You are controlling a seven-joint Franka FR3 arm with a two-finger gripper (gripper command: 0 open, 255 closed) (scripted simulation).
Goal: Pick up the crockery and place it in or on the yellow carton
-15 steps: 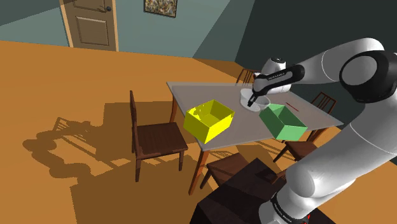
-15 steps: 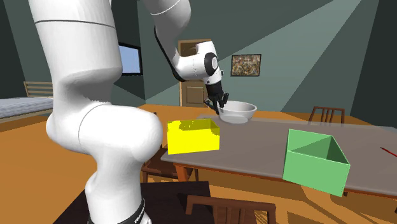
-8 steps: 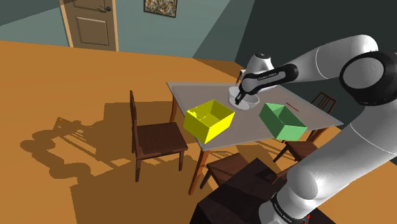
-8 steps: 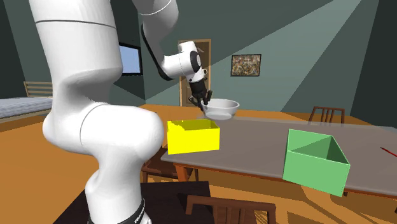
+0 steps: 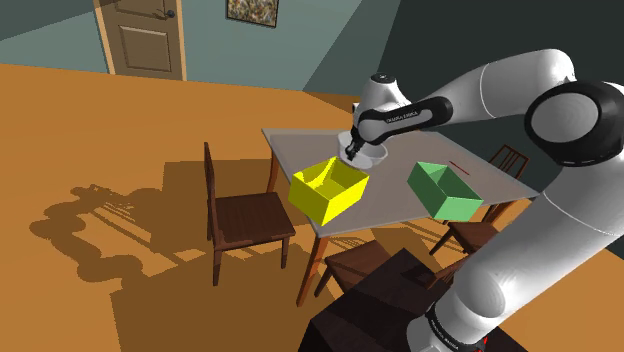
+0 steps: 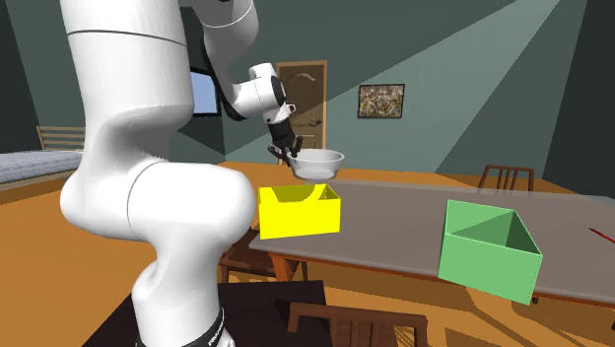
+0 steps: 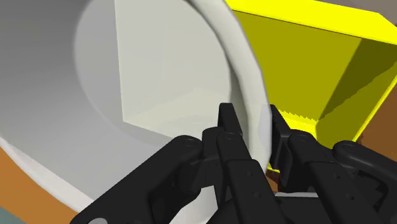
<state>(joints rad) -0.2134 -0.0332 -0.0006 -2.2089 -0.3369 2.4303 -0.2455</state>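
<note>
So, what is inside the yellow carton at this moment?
Inside the yellow carton, only its own walls and floor show in the shoulder view. In the wrist view the white bowl, clasped by the pincer, covers part of the interior.

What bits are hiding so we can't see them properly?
1. Inside the yellow carton: in the second exterior view its own front wall hides it; in the wrist view the bowl and end effector cover part.
2. Thin red thing: in the second exterior view, cut off by the right edge and too small to name.
3. Wall picture: too small to make out.
</note>
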